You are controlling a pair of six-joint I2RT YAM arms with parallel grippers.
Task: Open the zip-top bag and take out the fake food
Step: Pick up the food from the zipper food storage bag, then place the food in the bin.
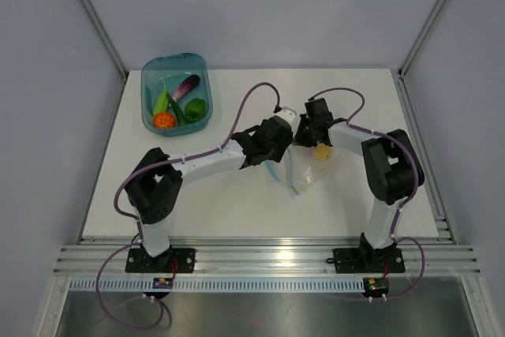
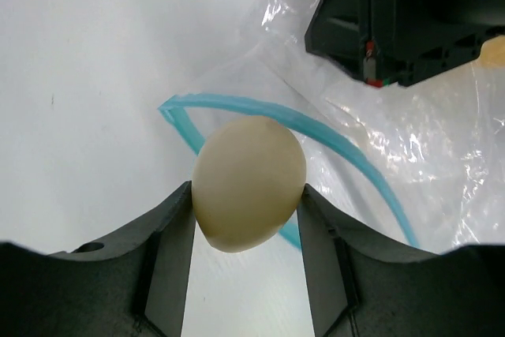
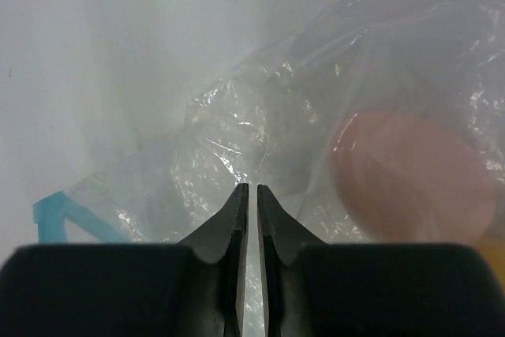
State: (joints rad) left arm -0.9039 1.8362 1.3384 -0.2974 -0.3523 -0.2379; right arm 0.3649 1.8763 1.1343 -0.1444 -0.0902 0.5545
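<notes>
Low in the left wrist view, the left gripper (image 2: pixel 246 199) clamps the white egg (image 2: pixel 248 179) across its middle: smooth, hard, probably light and slippery.

Right wrist view: the right gripper (image 3: pixel 252 195), nearly closed, pinches the zip-top bag (image 3: pixel 260 132), thin crinkly film, at centre frame.

Top view: the bag lies right of centre.

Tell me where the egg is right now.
In the left wrist view the egg is gripped by the left hand, just over the blue-zipped mouth of the bag, which the right hand pinches close beside it.
</notes>
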